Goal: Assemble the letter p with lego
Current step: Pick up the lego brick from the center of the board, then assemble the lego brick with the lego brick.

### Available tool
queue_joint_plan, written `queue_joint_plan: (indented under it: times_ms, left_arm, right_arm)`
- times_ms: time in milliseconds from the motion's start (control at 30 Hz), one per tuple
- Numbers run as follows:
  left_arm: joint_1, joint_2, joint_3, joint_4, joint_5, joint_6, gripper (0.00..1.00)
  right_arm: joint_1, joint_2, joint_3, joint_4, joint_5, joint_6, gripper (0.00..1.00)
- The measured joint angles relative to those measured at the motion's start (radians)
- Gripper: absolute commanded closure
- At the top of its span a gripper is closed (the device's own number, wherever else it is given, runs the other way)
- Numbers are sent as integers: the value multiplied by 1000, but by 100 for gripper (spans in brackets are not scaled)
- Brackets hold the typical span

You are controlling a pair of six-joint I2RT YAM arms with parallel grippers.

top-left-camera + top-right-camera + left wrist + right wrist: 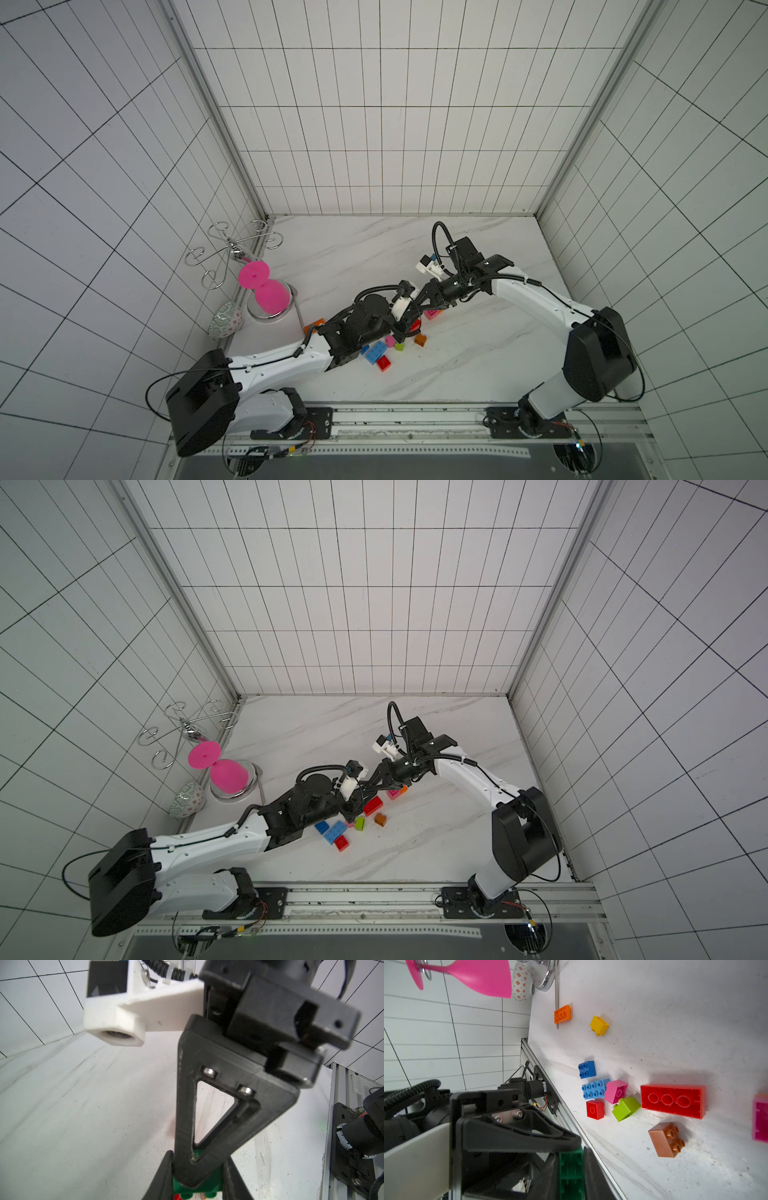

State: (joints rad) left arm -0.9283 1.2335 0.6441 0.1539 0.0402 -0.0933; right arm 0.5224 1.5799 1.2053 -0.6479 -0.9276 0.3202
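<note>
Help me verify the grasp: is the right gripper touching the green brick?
Touching. The right wrist view shows the green brick squeezed between the right gripper's closed jaws, with no gap.

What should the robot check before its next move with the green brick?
1. Left tool shut on green brick: ok.
2. Right tool shut on the same brick: ok.
3. Another brick clipped onto it: cannot tell.
4. Letter p finished: not ok; long red brick, brown brick and others lie loose.
5. Pink glass apart from both tools: ok.
</note>
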Motion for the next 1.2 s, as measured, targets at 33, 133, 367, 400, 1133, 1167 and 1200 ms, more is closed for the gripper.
queue_joint_plan:
  times_ms: [33,133,367,400,1133,1167,1200]
  left_arm:
    - [0,0,-1,-1,-1,3,69]
    - [0,0,-2,3,-6,2,47]
    - [0,-6,-2,6,-66,-34,7]
    - [3,-10,-2,5,-78,-43,3]
    - [232,3,-40,7,10,-251,2]
    - [232,-2,-40,7,10,-251,2]
    - [232,-8,-40,7,10,-252,2]
  right_arm:
    - [0,1,0,-1,2,-3,100]
    - [2,1,0,-2,13,-11,100]
    - [-21,1,0,-30,198,-42,100]
    - [-28,1,0,-31,227,-47,100]
    - [-169,204,-2,64,705,-100,100]
    - [-169,203,-3,68,703,-100,100]
    - [-169,203,-4,75,700,-98,100]
